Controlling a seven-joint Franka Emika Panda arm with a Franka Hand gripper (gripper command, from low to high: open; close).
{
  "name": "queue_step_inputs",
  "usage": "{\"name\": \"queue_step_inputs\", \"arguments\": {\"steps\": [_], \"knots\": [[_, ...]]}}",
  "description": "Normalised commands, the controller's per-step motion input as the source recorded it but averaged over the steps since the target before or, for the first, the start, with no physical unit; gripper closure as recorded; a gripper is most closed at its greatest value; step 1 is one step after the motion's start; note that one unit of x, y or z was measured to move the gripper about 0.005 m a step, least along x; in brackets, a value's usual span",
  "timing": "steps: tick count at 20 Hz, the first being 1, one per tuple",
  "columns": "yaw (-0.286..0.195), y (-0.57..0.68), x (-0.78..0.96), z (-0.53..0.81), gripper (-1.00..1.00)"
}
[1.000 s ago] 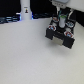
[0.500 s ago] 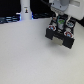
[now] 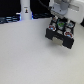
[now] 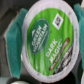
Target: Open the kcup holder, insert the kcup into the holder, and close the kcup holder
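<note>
The gripper (image 3: pixel 60 20) hangs over the bare worktop, w/ the kcup (image 4: pixel 50 38) filling the wrist view, green lid facing the camera. Teal pads (image 4: pixel 14 40) sit on either side of the cup and seem to touch its rim, so jaws look clenched on it, though the contact itself is blurry.

Risks, as I judge them: cup could be off-centre or tilted vs. the holder's opening, then it jams on the edge or tips out when let go. Can't tell from the exterior view whether the holder is fully open; if not, pushing down would crush the foil lid. The holder might also slide on the smooth top if pressed sideways.

Worktop (image 3: pixel 25 55) is plain white, matte, no clutter near the gripper. A white column (image 3: pixel 24 10) stands well apart toward the exterior view's left, against a dark background.
</note>
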Motion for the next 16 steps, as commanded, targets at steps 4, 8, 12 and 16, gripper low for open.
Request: {"name": "queue_step_inputs", "arguments": {"steps": [4,8,12,16], "knots": [[0.053,0.06,0.08,0.13,-1.00],[0.086,-0.01,0.15,0.37,-1.00],[0.089,-0.06,0.14,0.47,-1.00],[0.087,-0.21,0.25,0.55,-1.00]]}}
